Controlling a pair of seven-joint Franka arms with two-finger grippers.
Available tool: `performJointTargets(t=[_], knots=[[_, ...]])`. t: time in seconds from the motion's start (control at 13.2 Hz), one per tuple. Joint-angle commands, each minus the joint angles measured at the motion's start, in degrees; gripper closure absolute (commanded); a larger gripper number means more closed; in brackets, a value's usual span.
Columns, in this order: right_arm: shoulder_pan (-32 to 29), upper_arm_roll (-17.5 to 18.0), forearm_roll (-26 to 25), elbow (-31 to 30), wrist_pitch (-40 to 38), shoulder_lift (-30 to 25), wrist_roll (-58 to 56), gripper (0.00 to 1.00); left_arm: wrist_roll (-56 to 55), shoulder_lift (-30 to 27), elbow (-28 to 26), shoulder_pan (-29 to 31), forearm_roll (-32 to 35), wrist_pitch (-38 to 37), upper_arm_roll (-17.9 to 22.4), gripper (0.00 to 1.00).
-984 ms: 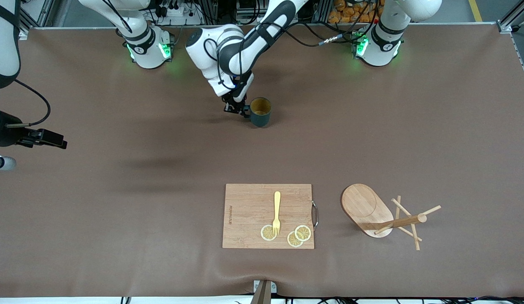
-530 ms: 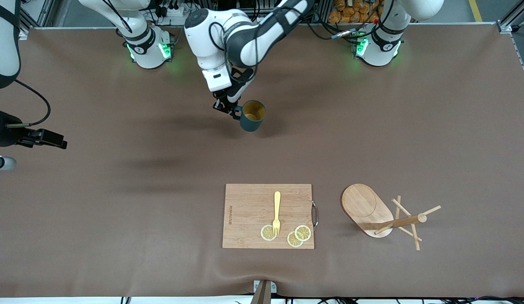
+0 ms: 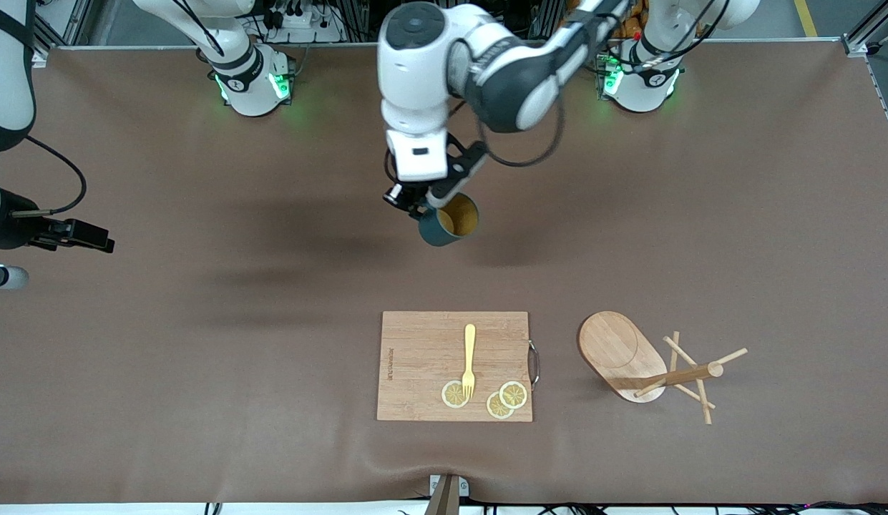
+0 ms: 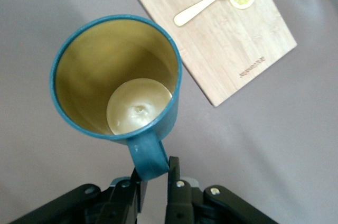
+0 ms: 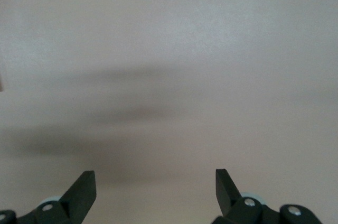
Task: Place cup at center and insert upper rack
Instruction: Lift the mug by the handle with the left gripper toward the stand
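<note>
the only writing anywhere is a small line of dark print burned into the cutting board [image 3: 454,365]. in the front view it runs sideways along the board's edge, just left of centre in the lower half of the frame, and the letters are too small to make out. the left wrist view shows the same mark at the right of the frame, near the board's [image 4: 222,39] lower corner, upside down and slanted; it looks like a single word in capitals, perhaps a maker's name, but i cannot read it for certain. no other label, number or sign can be read in any view.
</note>
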Motion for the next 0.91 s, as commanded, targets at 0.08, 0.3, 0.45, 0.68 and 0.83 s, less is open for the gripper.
performJointTargets(t=[0.08, 0.3, 0.45, 0.68, 0.83], knots=[[-0.59, 0.31, -0.17, 0.87, -0.16, 0.41, -0.04, 0.0, 13.23, -5.15, -4.27, 8.45, -7.37, 0.91, -2.29, 1.0], [-0.5, 0.31, -0.08, 0.87, -0.16, 0.41, -0.04, 0.0, 25.7, -6.74, -4.36, 14.6, -14.85, 0.82, -2.29, 1.0], [-0.41, 0.31, -0.17, 0.88, -0.16, 0.41, 0.05, 0.0, 34.58, -7.36, -4.53, 18.91, -22.39, 0.47, -2.29, 1.0], [-0.76, 0.31, -0.26, 0.96, -0.16, 0.32, -0.04, 0.0, 45.75, -7.98, -5.41, 24.8, -32.84, -1.45, -2.29, 1.0], [-0.77, 0.31, -0.26, 0.96, -0.16, 0.32, -0.04, 0.0, 52.43, -7.98, -5.67, 29.36, -40.59, -5.57, -2.29, 1.0]])
